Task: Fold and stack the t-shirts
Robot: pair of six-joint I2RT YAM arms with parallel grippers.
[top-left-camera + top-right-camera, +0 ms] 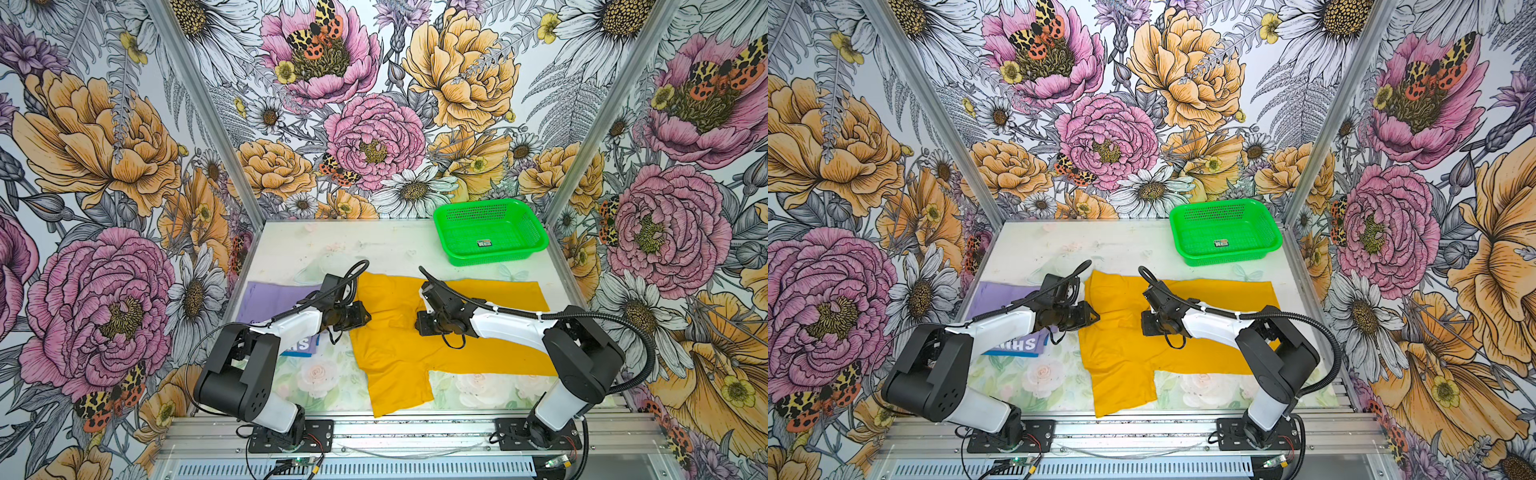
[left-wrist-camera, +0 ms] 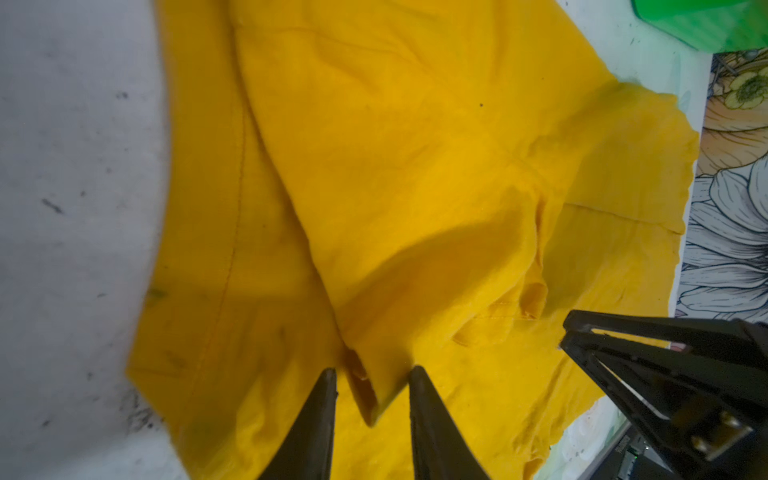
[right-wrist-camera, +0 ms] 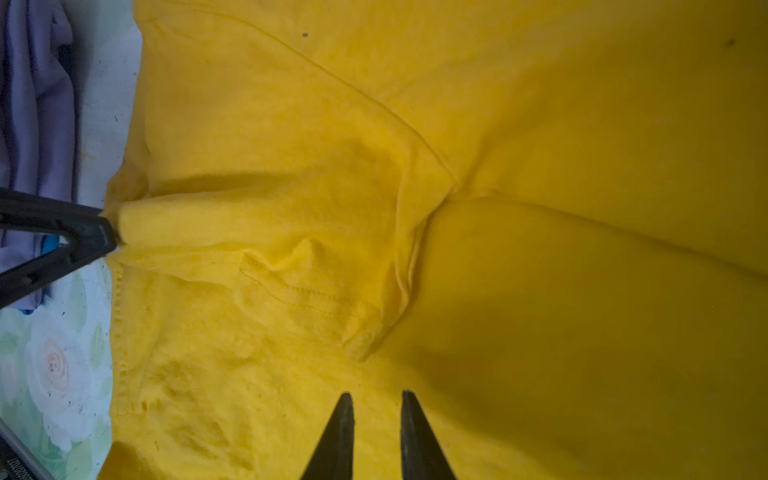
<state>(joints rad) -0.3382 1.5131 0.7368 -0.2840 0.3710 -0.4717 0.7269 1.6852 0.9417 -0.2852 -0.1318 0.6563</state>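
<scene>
A mustard-yellow t-shirt (image 1: 415,349) lies spread across the middle of the table in both top views, its far half folded over. At the shirt's left edge, my left gripper (image 1: 369,316) is closing on a raised fold of the yellow cloth (image 2: 386,332); the fold sits between its fingertips (image 2: 328,378). My right gripper (image 1: 419,324) hovers low over the shirt's middle with its jaws slightly open and nothing between them (image 3: 377,395). A folded lavender t-shirt (image 1: 274,299) lies at the left. A blue one with white letters (image 1: 301,344) peeks out beneath it.
A green mesh basket (image 1: 498,258) stands at the back right of the table. Flowered walls close in the left, right and back sides. Both arm bases sit on the metal rail (image 1: 415,432) along the front edge.
</scene>
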